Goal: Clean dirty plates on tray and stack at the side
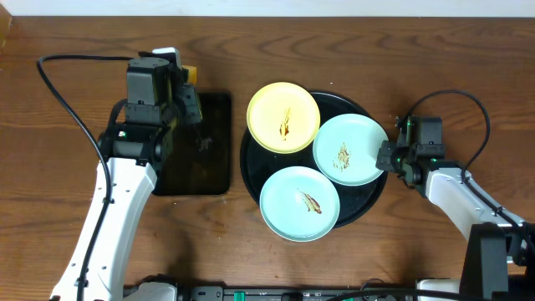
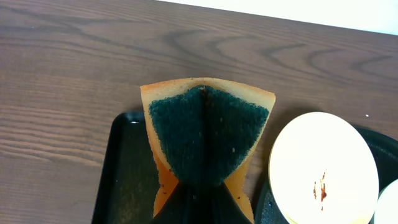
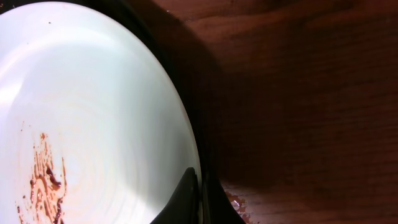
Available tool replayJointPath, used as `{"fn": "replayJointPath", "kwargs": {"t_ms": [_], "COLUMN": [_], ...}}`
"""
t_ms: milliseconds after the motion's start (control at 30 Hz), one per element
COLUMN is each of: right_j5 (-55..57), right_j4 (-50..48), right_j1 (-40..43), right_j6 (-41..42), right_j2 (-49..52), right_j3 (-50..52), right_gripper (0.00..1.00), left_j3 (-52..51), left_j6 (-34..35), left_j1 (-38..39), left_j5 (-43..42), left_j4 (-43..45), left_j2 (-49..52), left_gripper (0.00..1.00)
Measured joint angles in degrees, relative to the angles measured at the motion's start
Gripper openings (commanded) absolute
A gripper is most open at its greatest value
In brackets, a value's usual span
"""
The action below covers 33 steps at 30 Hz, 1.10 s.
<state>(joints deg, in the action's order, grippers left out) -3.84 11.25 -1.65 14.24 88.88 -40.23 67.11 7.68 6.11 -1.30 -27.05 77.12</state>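
1. Your table [image 1: 418, 50] is dark brown wood-grain with a matte top.
2. The tray [image 1: 364, 201] is round, glossy black with a raised rim, and sits at the table's middle. All three plates lie on it.
3. Left of it you see the small tray [image 1: 209, 167], rectangular with rounded corners, black and shiny. Nothing rests flat in it.
4. The plates are round, smooth plastic, each with a brown smear in the centre.
   - The yellow plate [image 1: 283, 117] is at the far left, overhanging the tray's rim.
   - The right mint plate [image 1: 351, 149] reaches the right rim.
   - The near mint plate [image 1: 299, 203] overhangs the near edge.
   - Their rims lie close together.
5. Your left gripper [image 2: 198, 202] pinches the sponge [image 2: 208, 134] above the small tray's far end. The sponge is folded into a wedge, with soft orange foam outside and coarse dark green scouring pad facing you.
6. Your right gripper [image 1: 386, 156] is at the right mint plate's outer edge. One dark finger [image 3: 185, 196] lies over the rim. The other blends into the black tray, so you cannot tell whether the jaws clamp the plate.
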Motion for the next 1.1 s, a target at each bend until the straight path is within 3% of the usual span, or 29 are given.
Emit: {"fn": "replayJointPath", "kwargs": {"t_ms": [467,833,1100], "right_j5": [0.00,0.00,0.00], "right_j4": [0.52,0.92,0.98], "right_j1": [0.00,0.00,0.00], "right_j6": [0.00,0.00,0.00], "right_j2": [0.00,0.00,0.00], "right_j3": [-0.15,-0.26,-0.28], "right_gripper": [0.01,0.01,0.01], "left_j3": [0.11,0.20,0.90], "left_j6": [0.00,1.31,1.29], "left_j1": [0.00,-0.02,-0.02], "left_j5": [0.04,0.17,-2.36], "left_j4": [-3.82,-15.02,-16.31], "left_j2": [0.87,17.99,18.88], "left_gripper": [0.08,0.07,0.07]}}
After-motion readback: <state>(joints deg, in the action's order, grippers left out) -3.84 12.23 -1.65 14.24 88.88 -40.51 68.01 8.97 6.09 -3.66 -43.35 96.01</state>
